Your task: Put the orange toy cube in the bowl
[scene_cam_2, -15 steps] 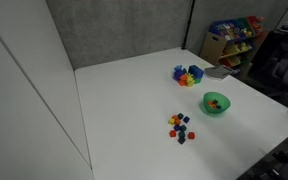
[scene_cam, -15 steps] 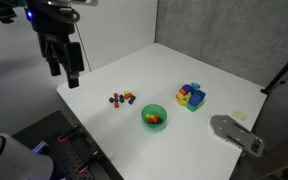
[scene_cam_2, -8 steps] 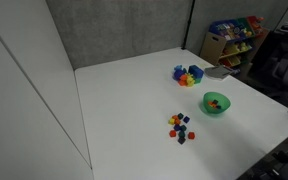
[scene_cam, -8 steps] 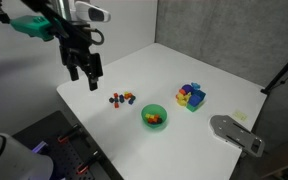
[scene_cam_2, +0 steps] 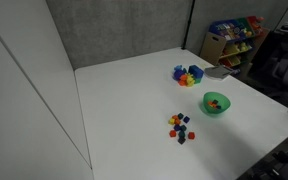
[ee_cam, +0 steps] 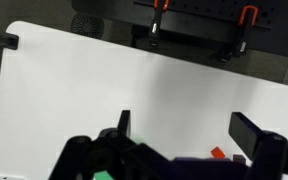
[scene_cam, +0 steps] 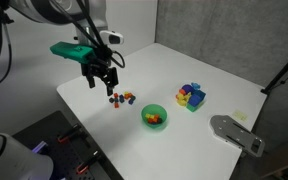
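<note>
On the white table (scene_cam: 219,70), the orange toy cube (scene_cam: 130,97) sat at the edge of a little huddle of tiny toys (scene_cam: 117,99), packed so close I couldn't tell if it was touching its neighbours. The bowl (scene_cam: 155,116) was near the pile with a few small bits in it, and a loose heap of bigger coloured blocks (scene_cam: 191,96) sat beyond that. The gripper (scene_cam: 103,84) hung well above and beside the huddle, jaws spread wide, nothing in them. In the wrist view, a reddish speck (ee_cam: 218,153) showed low between the fingers, too small to say which toy it was. My worry: with the jaws that wide and the pieces that crowded, closing could scoop up the dark red or blue one instead, or flick the cube across the table. Being slightly off-centre would do it.
</note>
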Controlling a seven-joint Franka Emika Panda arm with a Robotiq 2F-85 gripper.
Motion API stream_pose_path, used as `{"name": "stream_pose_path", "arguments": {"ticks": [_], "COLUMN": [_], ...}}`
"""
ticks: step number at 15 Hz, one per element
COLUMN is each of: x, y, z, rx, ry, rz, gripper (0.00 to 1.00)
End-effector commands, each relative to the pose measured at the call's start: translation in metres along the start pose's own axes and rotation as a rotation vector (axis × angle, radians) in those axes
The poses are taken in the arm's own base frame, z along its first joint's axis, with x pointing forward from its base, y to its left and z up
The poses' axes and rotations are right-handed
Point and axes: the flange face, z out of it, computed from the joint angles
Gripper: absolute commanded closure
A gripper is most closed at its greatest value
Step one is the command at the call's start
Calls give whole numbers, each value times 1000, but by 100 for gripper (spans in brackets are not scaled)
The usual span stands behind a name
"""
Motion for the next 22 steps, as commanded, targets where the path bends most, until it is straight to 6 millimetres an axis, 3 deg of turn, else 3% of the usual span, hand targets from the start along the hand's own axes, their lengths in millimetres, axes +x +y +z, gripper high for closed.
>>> {"name": "stream_pose_path", "arguments": {"ticks": [1,9,22], "x": [20,61,139], "y": [-8,-33,-103], "z": [25,85,193], "rx": [24,14,57], "ry": [13,69,87], "rz": [-4,-56,-108], "gripper": [0,0,0]}}
